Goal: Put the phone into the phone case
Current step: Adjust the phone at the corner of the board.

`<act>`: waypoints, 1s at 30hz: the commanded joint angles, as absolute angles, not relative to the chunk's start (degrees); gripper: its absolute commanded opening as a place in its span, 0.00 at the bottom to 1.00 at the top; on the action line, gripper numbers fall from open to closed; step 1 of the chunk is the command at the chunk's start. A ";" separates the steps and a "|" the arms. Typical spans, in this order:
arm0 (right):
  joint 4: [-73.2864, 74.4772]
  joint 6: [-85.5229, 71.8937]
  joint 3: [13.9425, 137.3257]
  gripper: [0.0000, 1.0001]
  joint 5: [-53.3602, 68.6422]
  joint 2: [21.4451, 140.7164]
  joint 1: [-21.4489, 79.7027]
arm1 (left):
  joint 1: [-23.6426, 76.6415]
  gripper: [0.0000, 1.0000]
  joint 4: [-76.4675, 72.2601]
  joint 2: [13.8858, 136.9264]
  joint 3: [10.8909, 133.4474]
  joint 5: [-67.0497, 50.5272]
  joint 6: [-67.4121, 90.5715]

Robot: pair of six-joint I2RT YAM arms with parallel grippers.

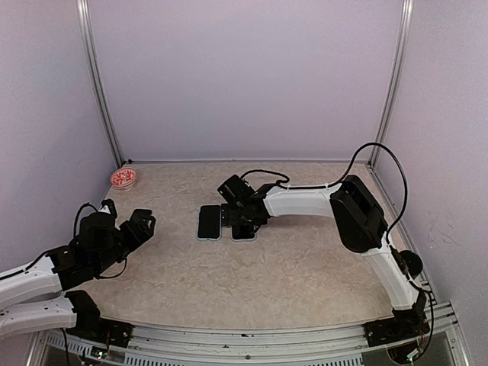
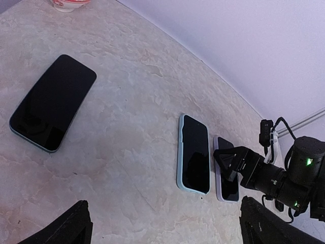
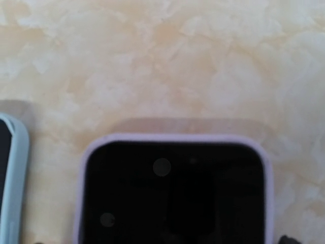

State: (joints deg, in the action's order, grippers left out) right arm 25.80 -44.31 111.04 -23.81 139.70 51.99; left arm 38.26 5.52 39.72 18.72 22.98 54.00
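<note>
The left gripper [image 1: 126,216] is hovering at the near left, jaws spread wide and holding nothing. Farther in, the right gripper [image 2: 227,163] is hanging low over the phone [image 3: 172,193], jaws spread either side, apparently not pinching. The phone is lying in its lilac case [image 3: 175,137], just beside a teal-cased phone [image 2: 194,152]. The danger is lying in an off-centre push, tipping an unseated corner or sliding it into that neighbour

The black phone [image 3: 172,198] lies flat, screen up, seated inside the lavender phone case [image 3: 172,137].
</note>
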 commanded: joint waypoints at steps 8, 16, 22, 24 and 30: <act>22.63 -39.46 100.46 0.99 -23.45 127.82 51.59 | 35.46 0.99 7.90 42.58 21.33 24.70 54.63; 15.50 -36.04 81.44 1.00 -22.87 111.88 51.59 | 31.15 0.99 8.21 46.12 21.78 23.65 55.99; 13.52 -33.84 69.93 0.99 -21.27 101.68 51.59 | 24.98 0.99 10.30 50.62 24.05 23.02 56.51; 12.44 -33.34 66.55 0.99 -20.00 98.49 51.59 | 22.97 0.99 10.67 52.32 25.08 22.92 55.88; 8.29 -32.08 58.02 0.99 -16.39 89.49 51.50 | 20.15 0.99 11.79 58.13 27.71 26.08 56.47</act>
